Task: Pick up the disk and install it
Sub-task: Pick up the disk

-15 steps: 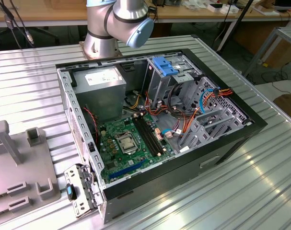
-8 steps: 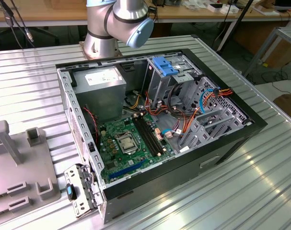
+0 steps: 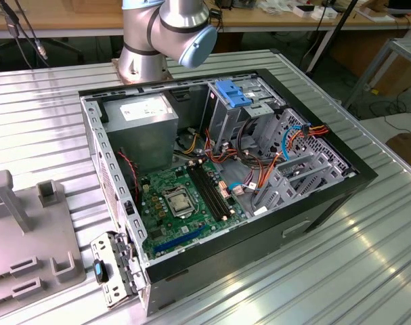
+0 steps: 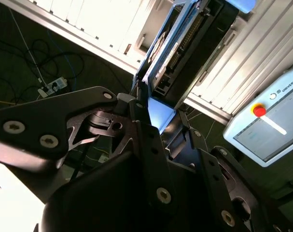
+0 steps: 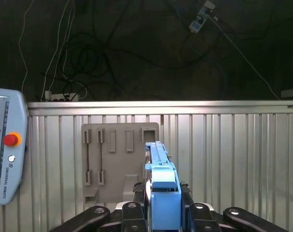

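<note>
The pincer (image 5: 163, 199) is closed on the disk (image 5: 160, 169), its two fingers pressing the blue carrier rails from either side. In the second wrist view the same grasp shows from the other side: the pincer (image 4: 158, 113) clamps the near end of the disk (image 4: 185, 43), which juts out beyond the fingertips, edge-on, with its connector row visible. The disk hangs in the air, clear of the ribbed metal surface (image 5: 233, 159), with the grey slotted holder (image 5: 119, 159) lying on that surface beyond it. A teach pendant (image 5: 6, 145) rests at the edge of the surface.

In the exterior view the arm (image 3: 168, 34) rises behind the open computer case (image 3: 225, 176), where the silver drive cage (image 3: 259, 115) stands with its fixed blue bracket (image 3: 235, 91) on top.

Judging by this, the pick-up is done and the install is the step in hand. It calls for carrying the disk over to the case, squaring its rails with an open bay of the cage, and sliding it in straight without snagging the loose cables (image 3: 259, 172) beside the cage.
</note>
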